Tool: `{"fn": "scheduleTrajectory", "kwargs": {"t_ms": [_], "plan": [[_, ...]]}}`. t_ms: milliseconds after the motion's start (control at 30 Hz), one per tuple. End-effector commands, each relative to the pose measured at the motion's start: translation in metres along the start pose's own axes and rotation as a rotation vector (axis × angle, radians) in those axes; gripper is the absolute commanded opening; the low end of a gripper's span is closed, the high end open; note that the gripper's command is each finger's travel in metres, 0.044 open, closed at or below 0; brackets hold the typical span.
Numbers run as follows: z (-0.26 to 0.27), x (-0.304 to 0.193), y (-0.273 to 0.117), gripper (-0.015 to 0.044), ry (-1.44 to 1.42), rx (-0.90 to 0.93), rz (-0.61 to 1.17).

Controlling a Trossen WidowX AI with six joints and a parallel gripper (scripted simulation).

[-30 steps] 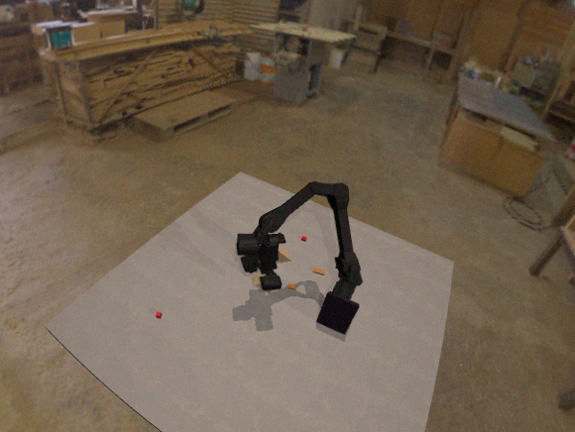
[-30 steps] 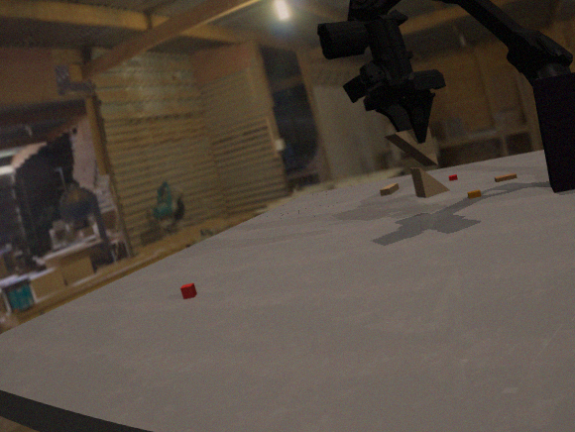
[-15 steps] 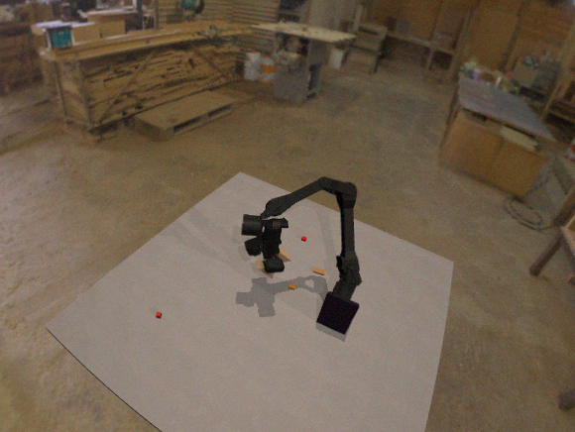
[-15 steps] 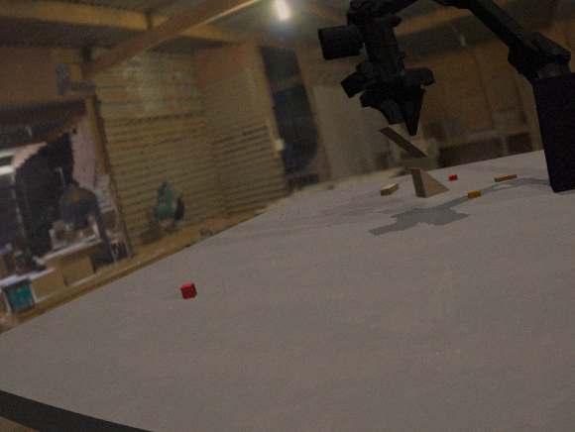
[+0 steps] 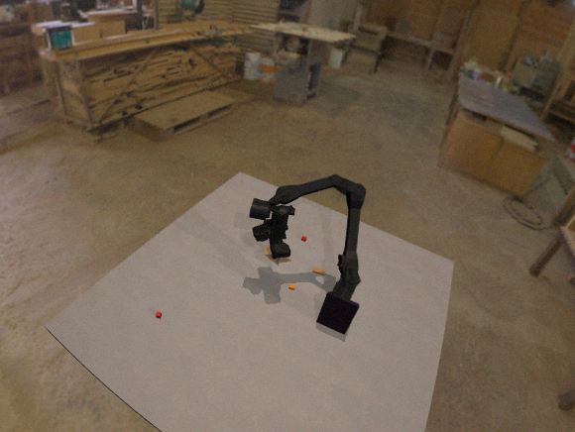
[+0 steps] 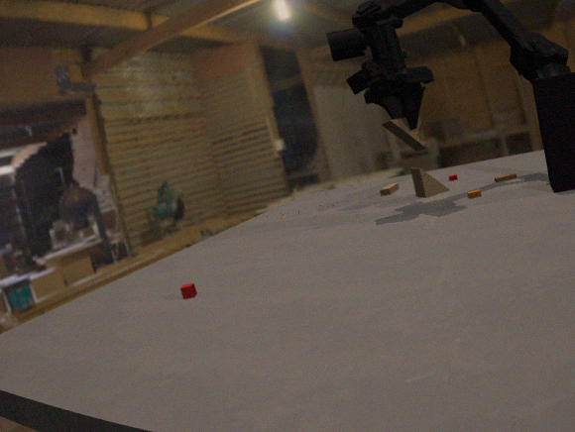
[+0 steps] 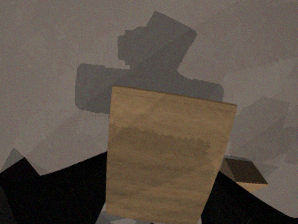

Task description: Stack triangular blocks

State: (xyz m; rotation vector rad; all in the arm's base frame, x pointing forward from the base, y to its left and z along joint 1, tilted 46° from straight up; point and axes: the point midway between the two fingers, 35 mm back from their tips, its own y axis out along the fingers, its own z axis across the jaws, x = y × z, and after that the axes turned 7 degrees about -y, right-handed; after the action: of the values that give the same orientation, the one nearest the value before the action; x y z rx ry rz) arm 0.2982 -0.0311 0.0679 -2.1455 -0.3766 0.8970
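Observation:
My gripper (image 6: 415,123) (image 7: 159,165) is shut on a tan triangular block (image 6: 405,135) (image 7: 170,150). The held block is in the air, with its long face slanting down to the right in the exterior view. The other triangular block (image 6: 429,184) stands on the table below it, upright face to the left and slope falling to the right. A clear gap shows between the two blocks. In the top view the hand hides most of both, and I cannot tell the tan parts there apart.
A small wooden block (image 6: 389,189) lies left of the lower triangular block. An orange block (image 5: 291,287) (image 6: 474,194) and a brown-orange bar (image 5: 319,270) (image 6: 506,177) lie toward the arm's base. One red cube (image 5: 303,239) (image 6: 453,177) is behind; another red cube (image 5: 159,315) (image 6: 188,291) is far off.

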Motion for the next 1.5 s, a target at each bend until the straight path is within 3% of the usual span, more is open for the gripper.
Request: {"fn": "scheduleTrajectory", "kwargs": {"t_ms": [0,1167,1467], "plan": [[-0.015,-0.012,-0.006,0.0000,0.007,-0.010,-0.008],[-0.084,-0.157,-0.033,0.0000,0.017,-0.048,0.048],[-0.088,-0.151,-0.014,0.0000,0.017,-0.047,0.051]]}}
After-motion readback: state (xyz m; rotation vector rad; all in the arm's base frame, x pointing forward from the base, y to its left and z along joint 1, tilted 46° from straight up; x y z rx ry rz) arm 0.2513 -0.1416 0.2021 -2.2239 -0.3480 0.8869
